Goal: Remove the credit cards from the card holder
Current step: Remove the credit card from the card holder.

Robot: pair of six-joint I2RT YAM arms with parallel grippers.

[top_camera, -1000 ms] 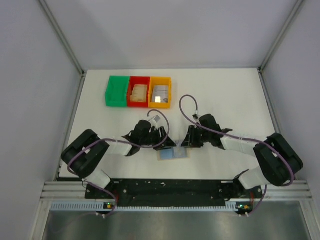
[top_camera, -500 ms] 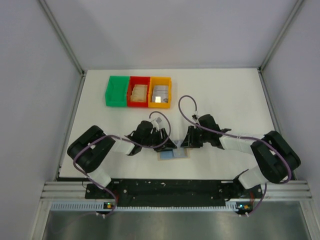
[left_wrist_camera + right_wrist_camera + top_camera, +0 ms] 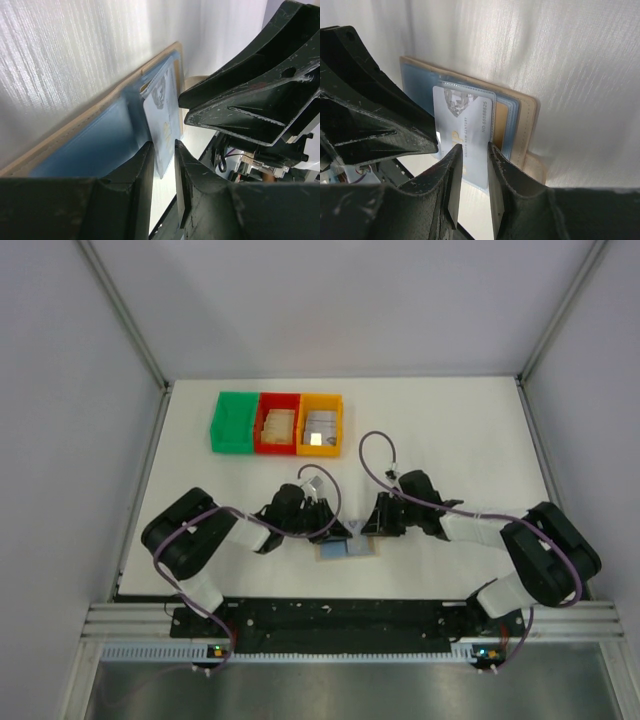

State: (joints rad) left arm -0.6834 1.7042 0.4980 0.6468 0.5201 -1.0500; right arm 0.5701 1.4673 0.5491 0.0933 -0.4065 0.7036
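Note:
The card holder (image 3: 348, 551) lies open on the table between both grippers, tan skin (image 3: 527, 125) outside and blue lining (image 3: 100, 145) inside. A grey-silver credit card (image 3: 162, 125) sticks halfway out of a pocket (image 3: 462, 120), with a tan card (image 3: 501, 122) tucked beside it. My left gripper (image 3: 338, 532) stands at the holder's left side. Its jaws are narrow around the silver card's corner (image 3: 164, 145), with a gap still showing on one side. My right gripper (image 3: 372, 530) hovers at the holder's right edge, its fingers (image 3: 474, 146) slightly apart over the same card, clamping nothing.
Three bins stand in a row at the back left: green (image 3: 232, 422), red (image 3: 279, 424) holding tan cards, and orange (image 3: 321, 424) holding silver cards. The two grippers are nearly touching each other over the holder. Frame walls bound the table on both sides.
The left arm has shifted a little to the right toward the holder, and its jaws have narrowed around the card. The right arm has barely moved.

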